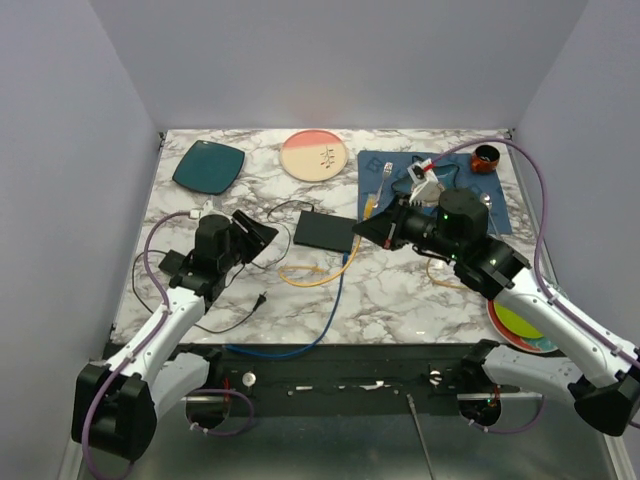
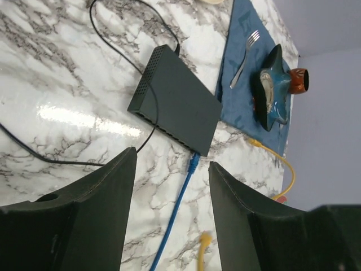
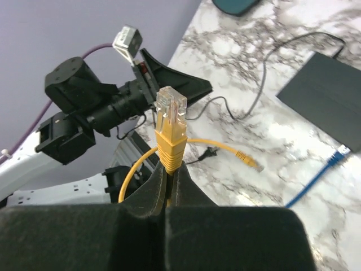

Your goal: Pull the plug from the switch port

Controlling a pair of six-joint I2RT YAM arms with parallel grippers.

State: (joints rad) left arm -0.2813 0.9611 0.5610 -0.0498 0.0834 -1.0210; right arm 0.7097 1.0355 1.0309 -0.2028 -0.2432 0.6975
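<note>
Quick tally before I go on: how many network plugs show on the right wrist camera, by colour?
Yellow: 2 (held yellow plug in the right hand; loose yellow plug hanging in the air)
Blue: 1 (blue plug beside the switch)
Total: 3

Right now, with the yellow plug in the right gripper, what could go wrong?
1. The right gripper pinches the yellow plug only by its boot; it might twist or slip out.
2. The left gripper stands open, off the switch, so the trailing yellow cable could snag the blue cable and drag the switch.
</note>
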